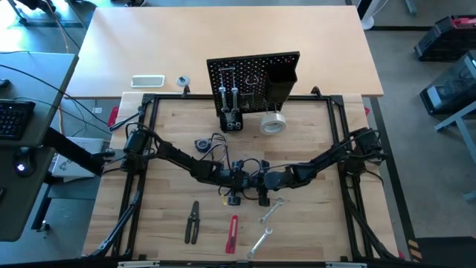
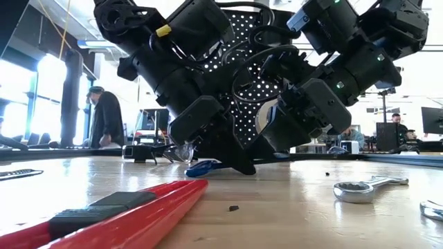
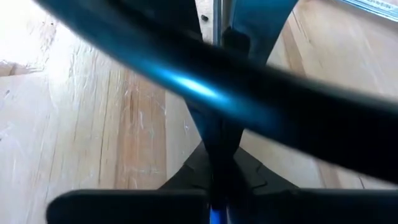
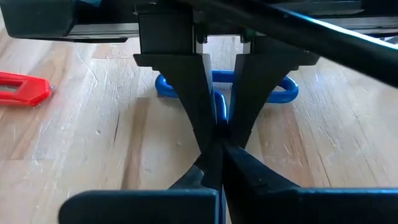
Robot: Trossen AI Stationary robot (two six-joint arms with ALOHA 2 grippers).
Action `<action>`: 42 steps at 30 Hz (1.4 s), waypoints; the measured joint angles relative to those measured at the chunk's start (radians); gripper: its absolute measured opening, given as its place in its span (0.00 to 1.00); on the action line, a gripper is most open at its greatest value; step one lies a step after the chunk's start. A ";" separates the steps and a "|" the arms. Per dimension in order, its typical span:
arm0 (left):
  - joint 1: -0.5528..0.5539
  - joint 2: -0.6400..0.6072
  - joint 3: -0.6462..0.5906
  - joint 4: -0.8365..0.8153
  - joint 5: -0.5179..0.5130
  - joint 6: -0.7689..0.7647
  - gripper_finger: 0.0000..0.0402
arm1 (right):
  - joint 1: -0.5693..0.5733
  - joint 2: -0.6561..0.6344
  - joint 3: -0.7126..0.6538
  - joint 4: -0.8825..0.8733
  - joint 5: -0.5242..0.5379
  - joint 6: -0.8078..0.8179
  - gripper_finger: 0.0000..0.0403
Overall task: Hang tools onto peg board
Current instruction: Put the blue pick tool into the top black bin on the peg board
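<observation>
The blue-handled tool point(image 4: 168, 86) lies low over the wood in the middle of the table, also visible in the low view point(image 2: 201, 167). My left gripper point(image 4: 219, 134) is shut on it. My right gripper point(image 4: 219, 155) comes from the opposite side, shut, tip to tip with the left one. The black peg board point(image 1: 253, 74) stands at the table's far edge with a black box bin point(image 1: 281, 82) and tools hanging on hooks point(image 1: 229, 104). The pale tape roll point(image 1: 273, 123) hangs on it. My left gripper pinches the blue-handled tool between its two fingers at a blue part near its middle point(image 4: 219, 107). The two blue handle ends spread out to either side behind the fingers. The tool sits at table height; whether it rests on the wood I cannot tell. My right gripper's shut fingertips point(image 4: 208, 163) meet the left gripper's fingertips. Whether they touch the tool I cannot tell.
The red-handled cutter point(image 1: 233, 234), black-handled pliers point(image 1: 193, 222) and two silver wrenches point(image 1: 271, 211) point(image 1: 259, 242) lie near the table's near edge. A small dark object point(image 1: 201, 144) sits left of centre. A white flat device point(image 1: 147, 80) lies beyond the frame.
</observation>
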 joint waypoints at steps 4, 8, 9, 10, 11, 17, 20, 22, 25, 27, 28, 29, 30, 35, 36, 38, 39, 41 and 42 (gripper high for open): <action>0.002 0.000 0.001 -0.005 -0.005 0.008 0.01 | 0.001 -0.036 0.002 -0.070 -0.004 0.000 0.01; 0.002 -0.003 0.001 -0.042 -0.006 0.018 0.01 | 0.020 -0.115 0.001 -0.201 -0.001 0.011 0.06; 0.002 -0.006 0.000 -0.048 -0.007 0.025 0.01 | 0.025 -0.134 0.001 -0.231 -0.001 0.020 0.09; 0.002 -0.008 0.000 -0.051 -0.007 0.029 0.01 | 0.028 -0.151 0.001 -0.254 -0.001 0.027 0.11; 0.002 -0.016 0.000 -0.054 -0.007 0.031 0.01 | 0.034 -0.164 0.001 -0.270 0.003 0.039 0.14; 0.003 -0.054 0.025 -0.156 -0.018 0.065 0.00 | 0.047 -0.182 0.001 -0.338 0.005 0.111 0.31; 0.003 -0.063 0.058 -0.219 -0.030 0.079 0.00 | 0.046 -0.181 0.000 -0.355 0.005 0.139 0.36; 0.003 -0.065 0.073 -0.236 -0.033 0.088 0.00 | 0.046 -0.181 0.000 -0.346 0.003 0.143 0.37; 0.003 -0.065 0.083 -0.240 -0.027 0.097 0.00 | 0.044 -0.181 0.000 -0.340 0.002 0.143 0.37; 0.002 -0.065 0.094 -0.236 -0.015 0.102 0.00 | 0.040 -0.181 0.000 -0.341 -0.003 0.143 0.37; 0.002 -0.065 0.101 -0.234 -0.012 0.102 0.00 | 0.038 -0.179 0.000 -0.340 -0.006 0.145 0.36; 0.001 -0.065 0.108 -0.232 -0.008 0.102 0.00 | 0.038 -0.177 0.000 -0.341 -0.013 0.151 0.36; 0.001 -0.065 0.112 -0.231 -0.006 0.103 0.00 | 0.037 -0.175 0.000 -0.346 -0.018 0.152 0.35; 0.001 -0.066 0.128 -0.235 0.001 0.117 0.00 | 0.039 -0.167 0.000 -0.368 -0.025 0.146 0.31; 0.001 -0.066 0.129 -0.239 0.001 0.117 0.00 | 0.038 -0.167 0.000 -0.369 -0.026 0.132 0.31; 0.001 -0.066 0.129 -0.252 0.002 0.117 0.00 | 0.038 -0.167 0.000 -0.360 -0.026 0.132 0.30; 0.001 -0.066 0.129 -0.255 0.002 0.117 0.00 | 0.038 -0.167 0.000 -0.352 -0.026 0.132 0.30; 0.001 -0.066 0.129 -0.254 0.002 0.117 0.00 | 0.038 -0.167 0.000 -0.342 -0.027 0.143 0.30; 0.001 -0.067 0.129 -0.252 0.006 0.117 0.00 | 0.038 -0.167 0.000 -0.345 -0.031 0.150 0.30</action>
